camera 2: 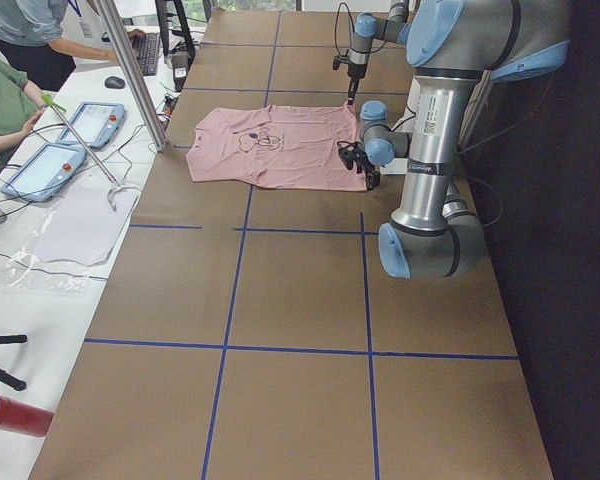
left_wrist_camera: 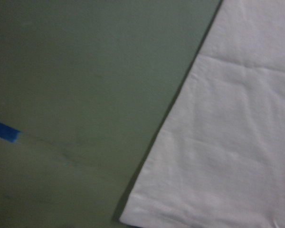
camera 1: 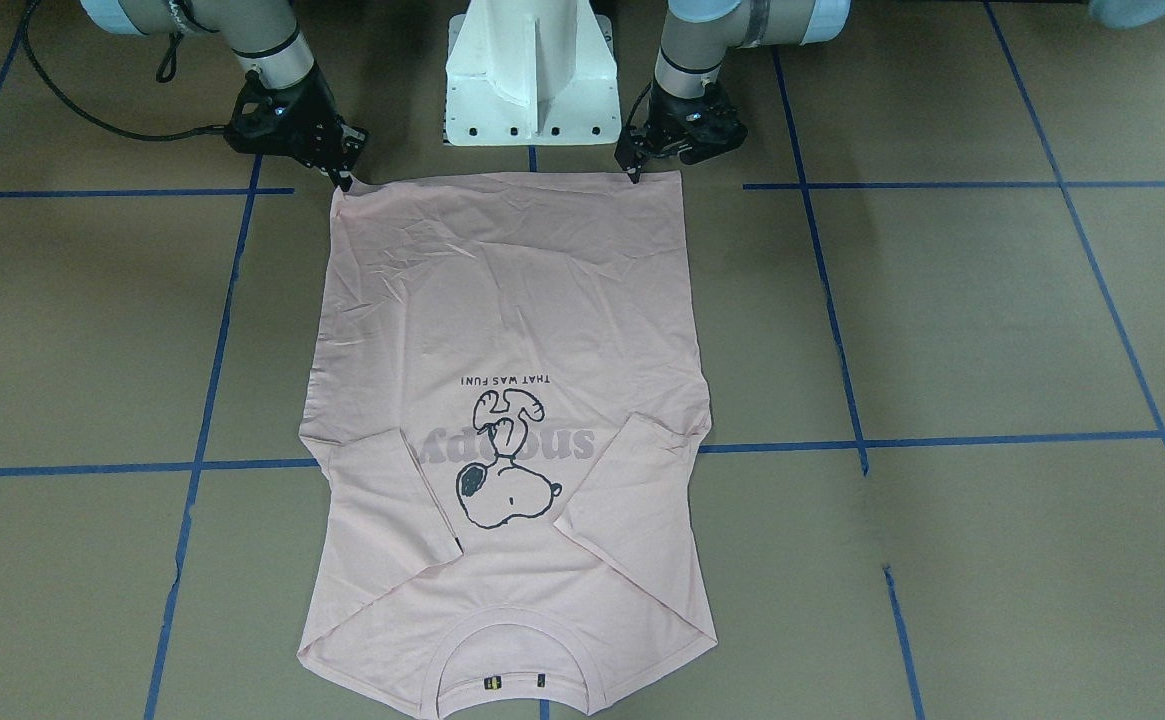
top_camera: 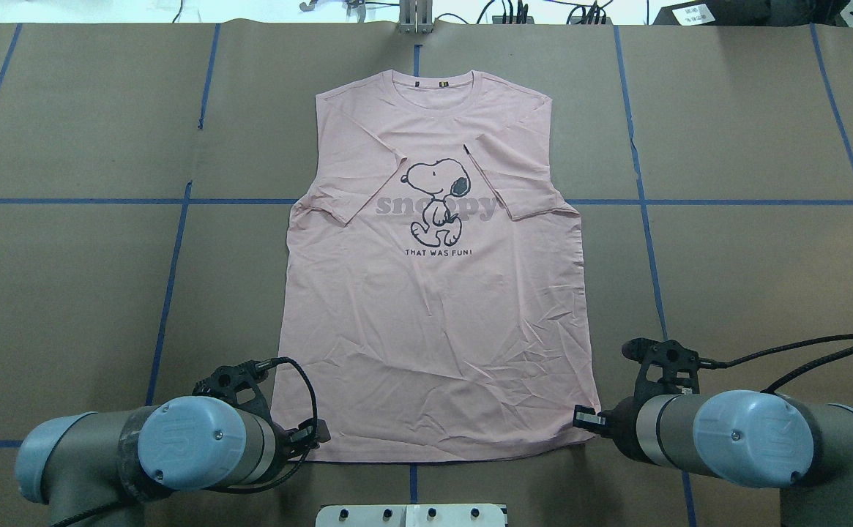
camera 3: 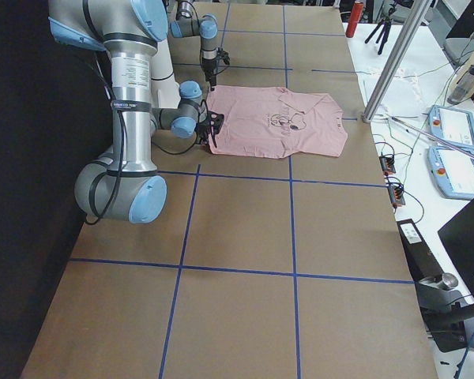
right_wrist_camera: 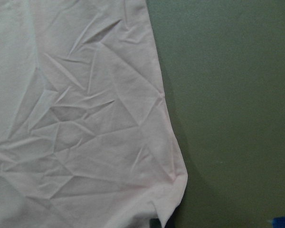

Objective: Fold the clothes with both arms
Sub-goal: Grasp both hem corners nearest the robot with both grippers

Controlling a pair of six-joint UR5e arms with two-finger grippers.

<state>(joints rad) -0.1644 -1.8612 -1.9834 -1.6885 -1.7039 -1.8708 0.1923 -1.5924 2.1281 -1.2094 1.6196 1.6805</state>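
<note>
The pink Snoopy T-shirt (top_camera: 433, 315) lies flat in the middle of the table (top_camera: 67, 293), print up and sleeves tucked in. Its collar points away from the robot, and its long axis runs straight out from the base. The left gripper (camera 1: 633, 172) and right gripper (camera 1: 346, 178) sit at the hem corners (jaws clamped or not, I cannot tell). Best to pinch both layers, lift evenly, and carry the hem towards the collar.

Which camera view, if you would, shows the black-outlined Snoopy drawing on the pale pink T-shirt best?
Overhead exterior: the black-outlined Snoopy drawing is upright, sharp. Front-facing shows it inverted; side views tiny; wrist views miss it.
</note>
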